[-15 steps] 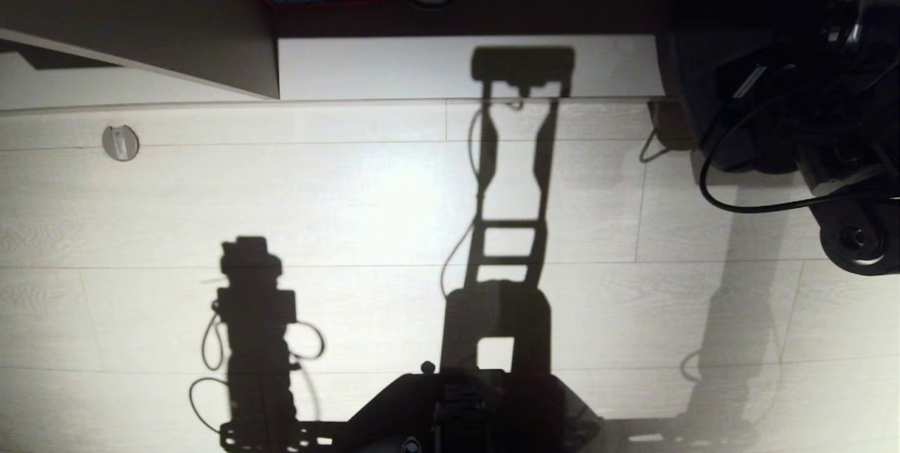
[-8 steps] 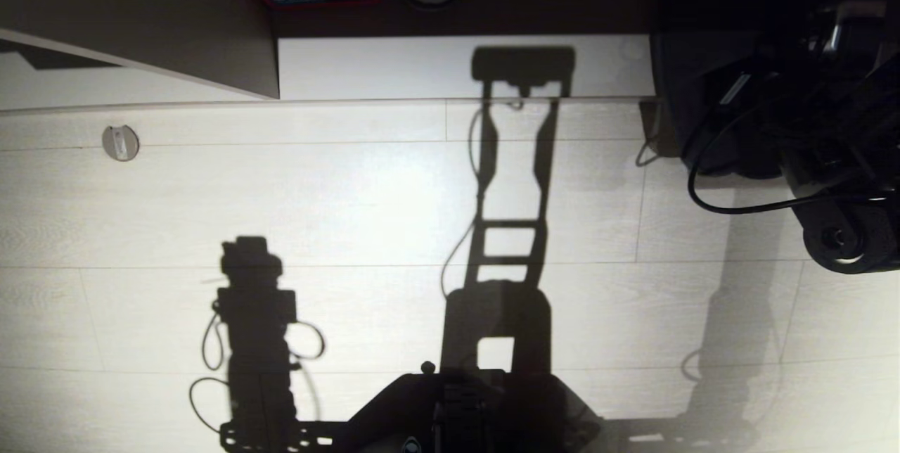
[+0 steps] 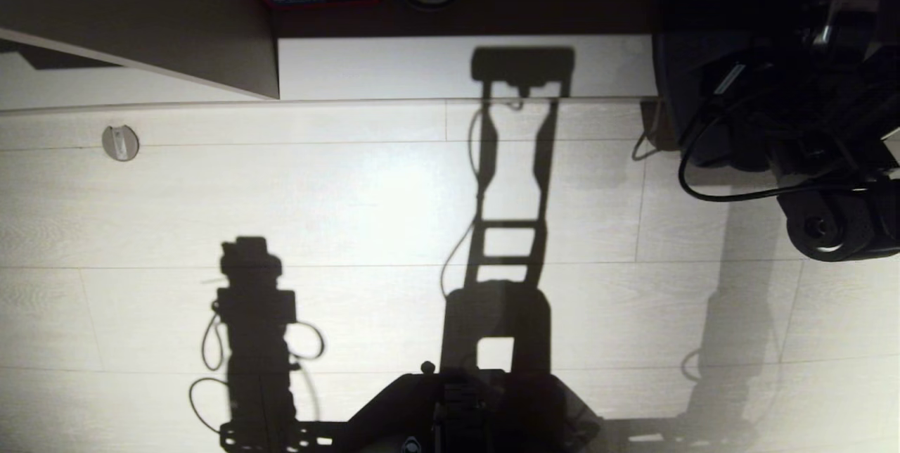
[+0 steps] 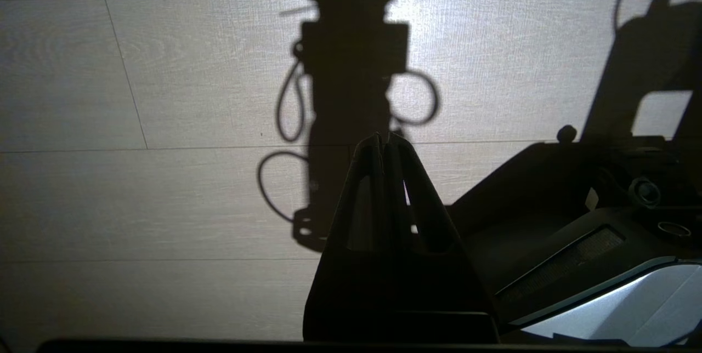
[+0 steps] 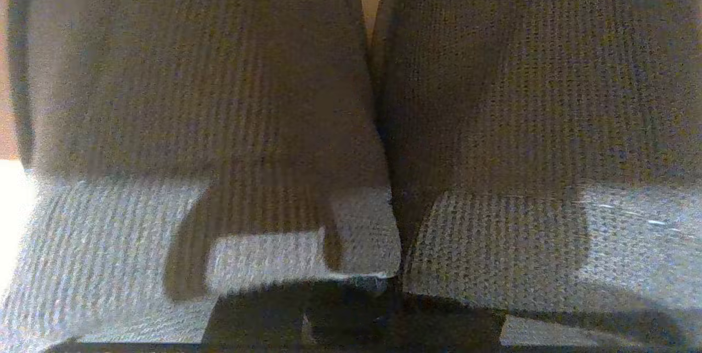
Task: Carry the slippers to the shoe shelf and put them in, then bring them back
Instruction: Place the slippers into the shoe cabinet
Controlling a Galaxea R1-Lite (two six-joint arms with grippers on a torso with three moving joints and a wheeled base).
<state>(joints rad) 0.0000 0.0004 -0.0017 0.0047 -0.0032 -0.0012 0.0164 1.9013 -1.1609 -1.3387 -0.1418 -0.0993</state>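
While the left gripper (image 4: 386,139) hangs pinched shut and empty over the pale floor (image 3: 351,200) on the near left, the right gripper (image 5: 351,314) works at the far right by the shoe shelf (image 3: 422,66). Its jaws are closed tight where the slippers (image 5: 378,95) meet, the two lying side by side and touching, right against its fingers.
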